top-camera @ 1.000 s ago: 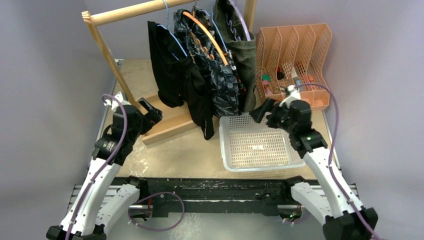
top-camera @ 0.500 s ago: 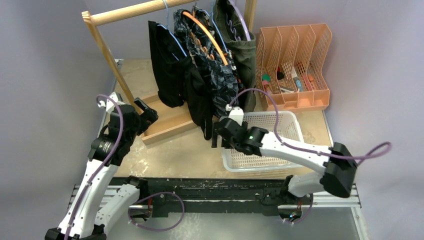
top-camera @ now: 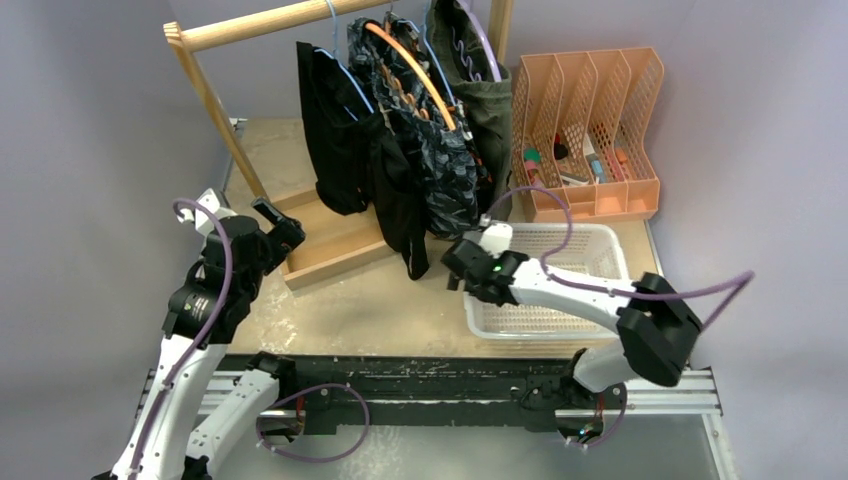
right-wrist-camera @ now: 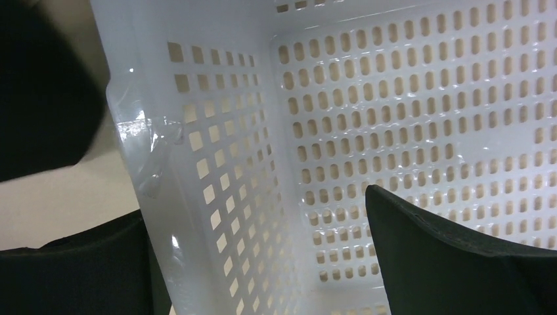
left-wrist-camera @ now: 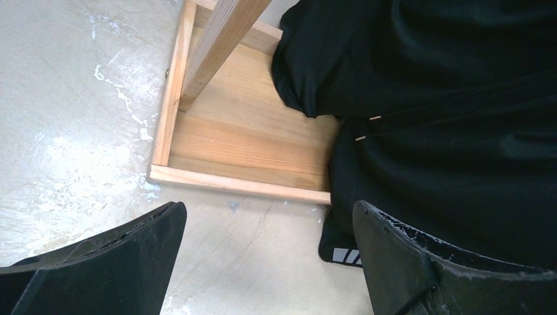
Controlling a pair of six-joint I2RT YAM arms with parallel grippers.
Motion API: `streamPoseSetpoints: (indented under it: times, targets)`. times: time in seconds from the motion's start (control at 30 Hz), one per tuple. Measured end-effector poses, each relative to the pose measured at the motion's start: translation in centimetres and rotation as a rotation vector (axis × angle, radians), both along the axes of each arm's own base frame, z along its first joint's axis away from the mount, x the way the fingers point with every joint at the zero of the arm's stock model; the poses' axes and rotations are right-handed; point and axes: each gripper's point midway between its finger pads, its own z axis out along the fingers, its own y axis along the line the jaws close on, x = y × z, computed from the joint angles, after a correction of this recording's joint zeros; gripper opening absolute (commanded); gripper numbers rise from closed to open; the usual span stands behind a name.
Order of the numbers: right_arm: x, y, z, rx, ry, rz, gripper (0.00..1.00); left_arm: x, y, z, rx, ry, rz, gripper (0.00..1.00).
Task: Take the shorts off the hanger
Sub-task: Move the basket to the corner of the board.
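Four pairs of shorts hang on hangers from the wooden rack: plain black (top-camera: 340, 150), blotch-patterned (top-camera: 378, 62), dark wavy-patterned (top-camera: 447, 170) and olive green (top-camera: 492, 115). My left gripper (top-camera: 275, 222) is open and empty, well above the level of the rack's wooden base (top-camera: 335, 245). In the left wrist view, the black shorts (left-wrist-camera: 446, 118) hang just right of and beyond the gripper (left-wrist-camera: 269, 262), apart from it. My right gripper (top-camera: 458, 262) is open below the black hem, astride the white basket's left wall (right-wrist-camera: 217, 170), with one finger outside and one inside.
The white perforated basket (top-camera: 600, 245) stands right of the rack. An orange file organiser (top-camera: 620, 190) with small items stands behind it. The rack's slanted post (top-camera: 220, 115) rises from the base near my left gripper.
My right arm swung from the basket's far side to its left wall, and the basket slid to the right. My left gripper drew back a little to the left.
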Motion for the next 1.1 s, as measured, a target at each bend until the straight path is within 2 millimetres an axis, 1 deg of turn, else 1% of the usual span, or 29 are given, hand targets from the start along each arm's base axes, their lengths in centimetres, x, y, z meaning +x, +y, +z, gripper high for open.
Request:
streamPoseSetpoints:
  times: [0.1, 0.17, 0.23, 0.37, 0.43, 0.5, 0.6, 0.7, 0.77, 0.8, 0.83, 0.9, 0.93, 0.97, 1.0, 1.03, 1.1]
  targets:
    - [0.5, -3.4, -0.5, 0.021, 0.006, -0.05, 1.0, 0.1, -0.1, -0.2, -0.005, 0.008, -0.002, 0.98]
    - [0.7, -5.4, -0.1, 0.014, -0.011, -0.063, 1.0, 0.2, -0.2, -0.3, -0.006, 0.014, -0.005, 0.98]
    - [0.8, -6.2, 0.7, 0.013, -0.031, -0.049, 1.0, 0.3, -0.3, -0.4, -0.008, 0.018, -0.007, 0.98]
    - [1.5, -7.0, 2.6, 0.012, -0.077, -0.018, 0.99, 0.3, -0.4, -0.4, -0.013, 0.018, -0.011, 0.98]
    - [1.6, -6.9, 3.7, 0.027, -0.094, 0.009, 0.99, 0.3, -0.5, -0.4, -0.015, 0.017, -0.012, 0.98]
    - [1.4, -5.9, 5.5, 0.089, -0.12, 0.062, 0.97, 0.3, -0.5, -0.4, -0.019, 0.017, -0.013, 0.98]
    - [0.4, -3.4, 8.9, 0.243, -0.183, 0.179, 0.93, 0.3, -0.5, -0.4, -0.022, 0.017, -0.012, 0.98]
    - [-2.0, 0.9, 13.1, 0.449, -0.254, 0.366, 0.91, 0.2, -0.5, -0.4, -0.021, 0.016, -0.012, 0.98]
    - [-4.1, 4.0, 14.6, 0.538, -0.253, 0.496, 0.92, 0.2, -0.5, -0.3, -0.021, 0.016, -0.012, 0.98]
    - [-5.1, 5.2, 14.7, 0.559, -0.238, 0.544, 0.92, 0.2, -0.5, -0.3, -0.021, 0.016, -0.012, 0.98]
    - [-6.1, 6.6, 14.4, 0.561, -0.209, 0.589, 0.92, 0.2, -0.5, -0.3, -0.021, 0.016, -0.012, 0.98]
    - [-7.5, 8.9, 13.3, 0.54, -0.15, 0.653, 0.93, 0.2, -0.5, -0.3, -0.021, 0.016, -0.013, 0.98]
    - [-8.0, 10.0, 12.3, 0.517, -0.117, 0.677, 0.95, 0.2, -0.5, -0.3, -0.021, 0.015, -0.013, 0.98]
    - [-8.4, 10.9, 10.9, 0.482, -0.075, 0.688, 0.97, 0.2, -0.5, -0.3, -0.021, 0.015, -0.013, 0.98]
    - [-8.8, 11.3, 9.3, 0.447, -0.029, 0.683, 0.98, 0.2, -0.5, -0.3, -0.022, 0.014, -0.013, 0.98]
    - [-8.9, 11.2, 7.9, 0.408, 0.01, 0.653, 0.99, 0.2, -0.5, -0.2, -0.022, 0.011, -0.013, 0.98]
    - [-8.7, 9.9, 5.3, 0.325, 0.072, 0.554, 0.99, 0.1, -0.5, 0.1, -0.025, 0.003, -0.013, 0.98]
